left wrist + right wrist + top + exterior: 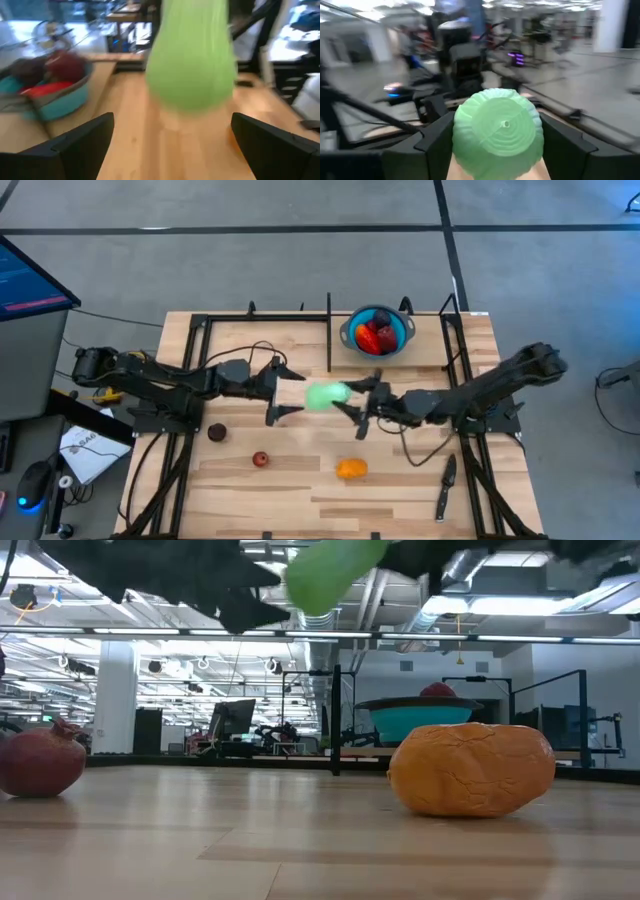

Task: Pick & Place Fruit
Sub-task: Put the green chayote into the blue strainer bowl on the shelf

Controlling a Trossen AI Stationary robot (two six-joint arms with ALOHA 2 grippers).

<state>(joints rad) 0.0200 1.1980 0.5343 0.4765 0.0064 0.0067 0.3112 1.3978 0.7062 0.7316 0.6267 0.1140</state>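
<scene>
The pale green oblong fruit (325, 395) hangs in the air over the middle of the table, between my two grippers. My right gripper (348, 402) comes from the table's right and is shut on it; its wrist view shows the fruit's round end (497, 132) head-on. My left gripper (295, 393) faces the fruit from the left. Its fingers are open and stand wide apart on either side of the fruit (192, 60) without touching it. An orange fruit (351, 469), a small red one (261, 460) and a maroon one (216, 432) lie on the tabletop. My right gripper pinches the green fruit between its two fingers, one on each side (462, 145) of the end that faces the table's right. The fingers come in about level from the right, along the fruit's length. The fruit is lifted clear of the table (330, 575).
A round blue bowl (350, 330) at the far middle holds red pieces (372, 337). A black knife (445, 488) lies near the front right. A black frame (329, 330) rises along the table's far part and sides. In the low view the orange fruit (470, 768) lies nearest.
</scene>
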